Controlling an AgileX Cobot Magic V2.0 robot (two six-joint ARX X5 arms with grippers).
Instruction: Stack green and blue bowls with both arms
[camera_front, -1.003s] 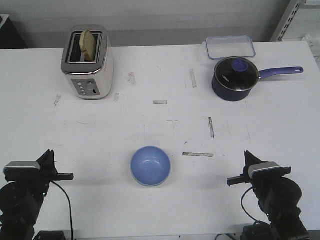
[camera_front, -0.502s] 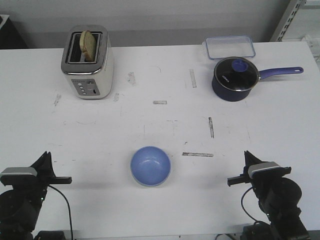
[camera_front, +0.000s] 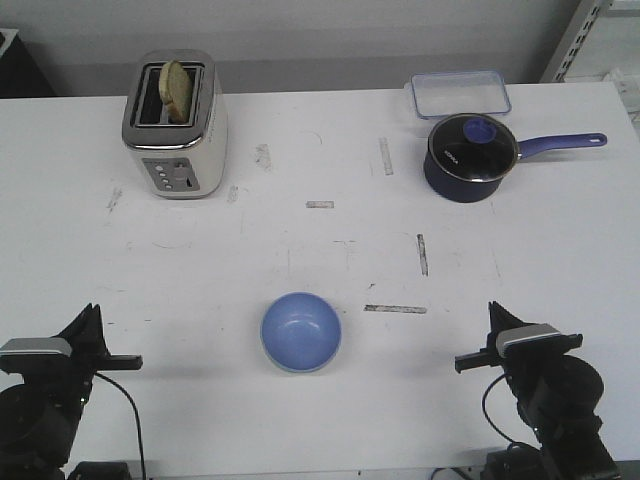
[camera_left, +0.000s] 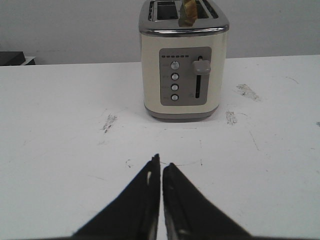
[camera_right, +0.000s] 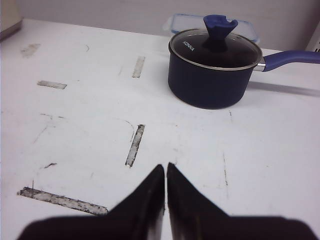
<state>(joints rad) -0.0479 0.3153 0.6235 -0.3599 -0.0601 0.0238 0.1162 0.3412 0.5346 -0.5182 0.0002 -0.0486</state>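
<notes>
Blue bowl (camera_front: 301, 332) upright on the white table (camera_front: 300, 240) at 6 o'clock, between both arms, touched by neither; no green rim showing beneath, possibly nested, hard to confirm; left gripper (camera_left: 161, 165) at 8 o'clock, fingers nearly together, holding nothing, facing a cream toaster (camera_left: 183, 60) with bread; right gripper (camera_right: 165, 170) at 4 o'clock, likewise narrow, empty, facing a navy lidded saucepan (camera_right: 215, 70).

Robotics lab test bench with kitchen props: a scuffed white table (camera_front: 300, 240) bearing worn tape marks (camera_front: 395, 309), a cream toaster (camera_front: 176, 128), a navy saucepan (camera_front: 470, 157), a clear plastic container (camera_front: 459, 93), and metal shelving (camera_front: 578, 35).
</notes>
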